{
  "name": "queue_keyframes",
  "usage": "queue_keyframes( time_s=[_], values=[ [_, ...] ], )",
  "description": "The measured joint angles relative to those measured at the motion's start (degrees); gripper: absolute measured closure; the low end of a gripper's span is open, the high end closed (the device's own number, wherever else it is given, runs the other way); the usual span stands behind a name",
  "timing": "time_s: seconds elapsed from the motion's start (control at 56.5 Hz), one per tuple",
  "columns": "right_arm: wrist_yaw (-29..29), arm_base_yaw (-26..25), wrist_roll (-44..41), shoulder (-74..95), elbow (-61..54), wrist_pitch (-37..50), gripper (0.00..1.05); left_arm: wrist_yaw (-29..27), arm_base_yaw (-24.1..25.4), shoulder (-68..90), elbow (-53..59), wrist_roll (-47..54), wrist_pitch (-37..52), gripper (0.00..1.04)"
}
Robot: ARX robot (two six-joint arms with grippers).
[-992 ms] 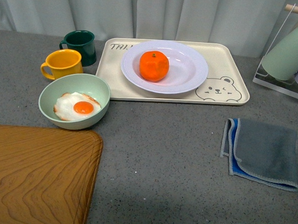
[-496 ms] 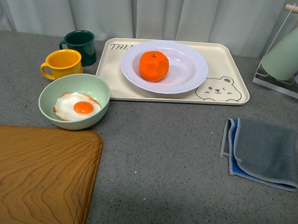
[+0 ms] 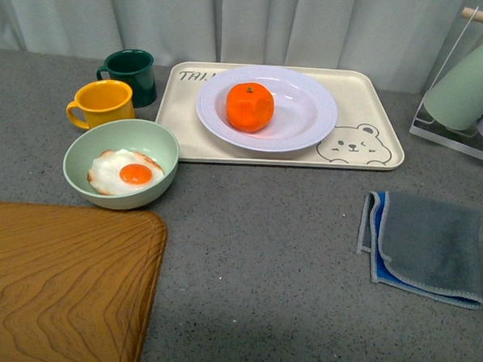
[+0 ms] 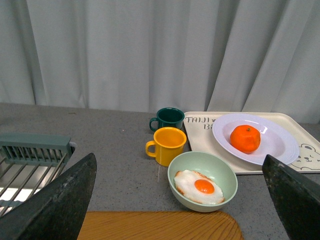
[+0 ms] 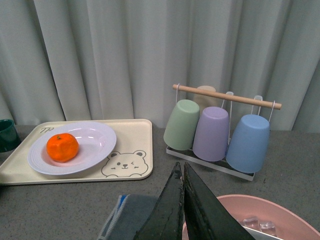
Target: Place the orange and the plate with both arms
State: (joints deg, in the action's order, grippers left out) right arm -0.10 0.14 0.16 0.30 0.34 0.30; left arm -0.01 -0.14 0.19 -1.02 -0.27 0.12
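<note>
The orange (image 3: 249, 106) lies in the white plate (image 3: 310, 112), which stands on the beige bear tray (image 3: 364, 151) at the back of the table. Both show in the left wrist view, orange (image 4: 245, 138) on plate (image 4: 277, 145), and in the right wrist view, orange (image 5: 62, 147) on plate (image 5: 95, 142). Neither arm shows in the front view. My left gripper (image 4: 180, 200) is open and empty, well short of the tray, with a green bowl between its fingers. My right gripper (image 5: 181, 172) is shut and empty, above the grey cloth.
A pale green bowl with a fried egg (image 3: 121, 162), a yellow mug (image 3: 101, 103) and a dark green mug (image 3: 130, 74) stand left of the tray. A wooden board (image 3: 58, 285) lies front left, a grey cloth (image 3: 424, 243) right. A cup rack (image 5: 220, 130), pink basin (image 5: 270, 220), dish rack (image 4: 30, 155).
</note>
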Motion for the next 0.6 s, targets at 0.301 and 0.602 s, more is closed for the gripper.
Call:
queue_keyframes(
  time_s=[0.301, 0.602],
  values=[
    [0.0, 0.0, -0.1, -0.1, 0.0, -0.2, 0.84, 0.0, 0.0, 0.0, 0.0, 0.0, 0.0, 0.07],
    [0.0, 0.0, -0.1, -0.1, 0.0, -0.2, 0.31, 0.0, 0.0, 0.0, 0.0, 0.0, 0.0, 0.07]
  ],
)
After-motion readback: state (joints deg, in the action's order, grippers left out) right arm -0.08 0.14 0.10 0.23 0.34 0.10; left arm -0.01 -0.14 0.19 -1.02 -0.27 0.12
